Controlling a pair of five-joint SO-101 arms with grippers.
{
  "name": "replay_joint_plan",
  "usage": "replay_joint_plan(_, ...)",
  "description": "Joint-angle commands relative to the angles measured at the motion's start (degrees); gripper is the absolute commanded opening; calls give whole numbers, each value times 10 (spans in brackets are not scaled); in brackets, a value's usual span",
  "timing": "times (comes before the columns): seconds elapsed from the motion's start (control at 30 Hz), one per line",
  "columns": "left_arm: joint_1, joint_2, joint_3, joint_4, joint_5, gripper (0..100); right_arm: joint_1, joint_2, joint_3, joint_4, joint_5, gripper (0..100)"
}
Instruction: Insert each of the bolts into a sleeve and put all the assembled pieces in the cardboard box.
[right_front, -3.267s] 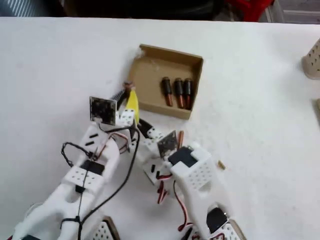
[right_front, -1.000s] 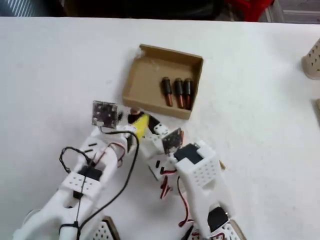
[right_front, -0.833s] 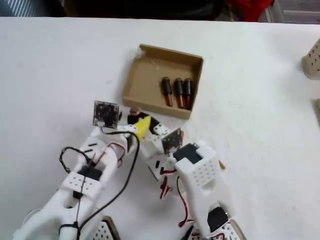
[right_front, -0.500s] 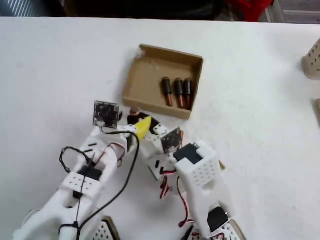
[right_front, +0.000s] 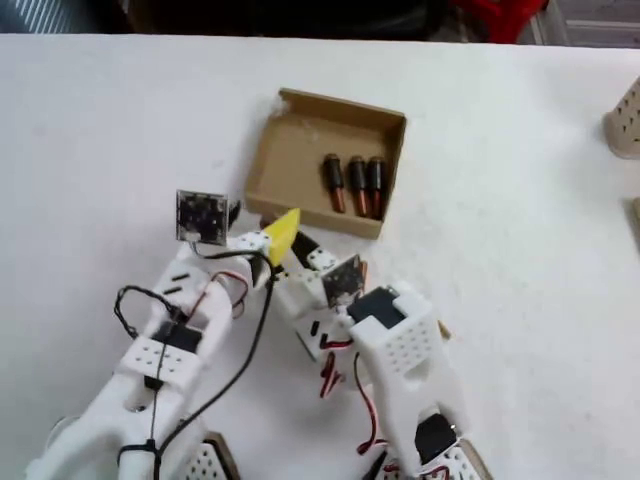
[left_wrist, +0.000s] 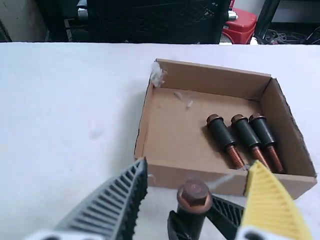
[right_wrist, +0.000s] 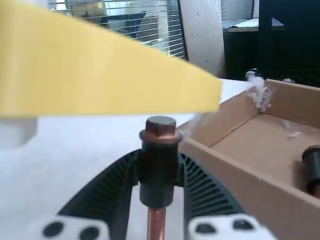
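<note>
We see the black right claw (right_wrist: 158, 176) clenched on an upright copper-coloured hex-head bolt in a black cylindrical sleeve (right_wrist: 158, 165). It holds this just outside the near wall of the open brown cardboard box (left_wrist: 210, 77) on the white tabletop (right_front: 520, 130). The left claw (left_wrist: 196, 169) is released, its grey finger (left_wrist: 112, 202) and yellow finger (left_wrist: 267, 205) spread on either side of the bolt's head. Three more sleeved bolts (left_wrist: 245, 137) lie side by side inside the box, close to one side wall.

The left hand (left_wrist: 196, 166) has opened and drawn back from the bolt (left_wrist: 193, 195).
</note>
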Motion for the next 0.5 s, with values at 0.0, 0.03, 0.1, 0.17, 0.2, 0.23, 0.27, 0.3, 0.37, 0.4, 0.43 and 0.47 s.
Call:
replay_joint_plan(0.0, -24, -24, -41, -13, 13, 332, 6, -39, -5, 0, 6, 15)
replay_joint_plan(0.03, -28, -36, -39, -11, 15, 332, 6, -39, -5, 0, 6, 15)
replay_joint_plan(0.1, -29, -78, -30, 11, 15, 332, 6, -39, -5, 0, 6, 15)
replay_joint_plan(0.17, -29, -136, -25, 60, 15, 331, 6, -39, -5, 0, 6, 15)
replay_joint_plan(0.2, -29, -167, -25, 94, 15, 331, 6, -39, -5, 0, 6, 15)
replay_joint_plan(0.23, -29, -198, -27, 129, 15, 331, 6, -39, -5, 1, 6, 15)
replay_joint_plan(0.27, -30, -230, -29, 163, 15, 331, 6, -39, -5, 1, 7, 15)
replay_joint_plan(0.3, -30, -261, -28, 194, 15, 331, 5, -39, -5, 1, 7, 15)
replay_joint_plan(0.37, -30, -316, -25, 253, 15, 331, 5, -38, -4, 1, 7, 15)
replay_joint_plan(0.4, -30, -342, -23, 282, 15, 331, 5, -38, -4, 1, 7, 15)
replay_joint_plan(0.43, -30, -365, -18, 303, 15, 331, 5, -38, -4, 1, 7, 15)
replay_joint_plan(0.47, -31, -387, -11, 320, 15, 331, 5, -39, -3, 1, 7, 15)
